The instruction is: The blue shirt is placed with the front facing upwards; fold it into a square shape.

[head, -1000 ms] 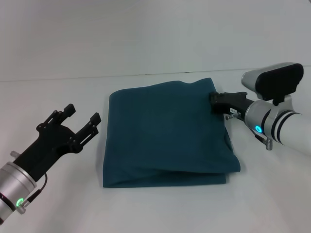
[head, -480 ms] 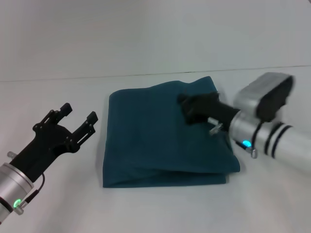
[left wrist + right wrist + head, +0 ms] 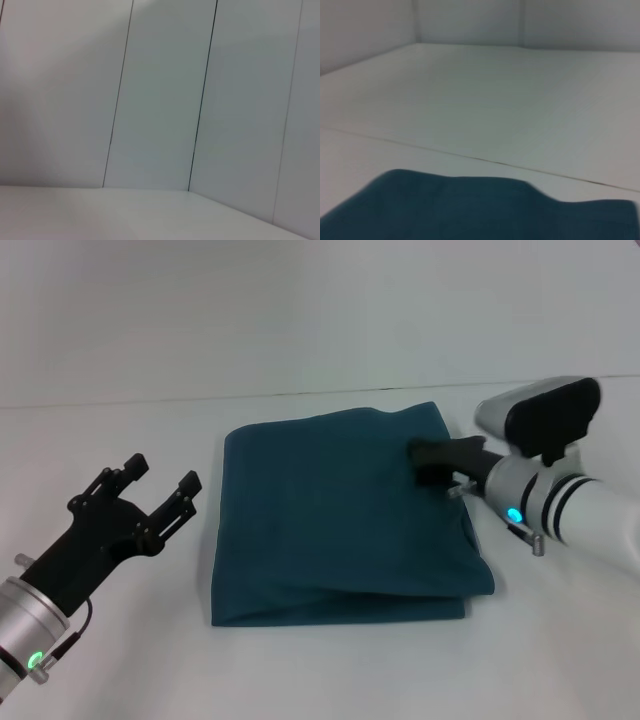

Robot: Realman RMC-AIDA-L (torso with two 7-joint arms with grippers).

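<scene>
Shirt (image 3: 345,515) folded to a near-square on the table (image 3: 320,670), lying just left of the right claw (image 3: 425,462), nearest at its far right corner; grip there untellable. Left claw (image 3: 160,485) released, well apart beyond the opposite edge

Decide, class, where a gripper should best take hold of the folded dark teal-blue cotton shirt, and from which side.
Probably the folded dark teal-blue cotton shirt at its near right corner, approached from the robot's right: there the stacked layers bulge and overhang, giving a lip; elsewhere it lies flat.

blue shirt (image 3: 340,515) — plain dark teal | table (image 3: 120,660) — white
</scene>
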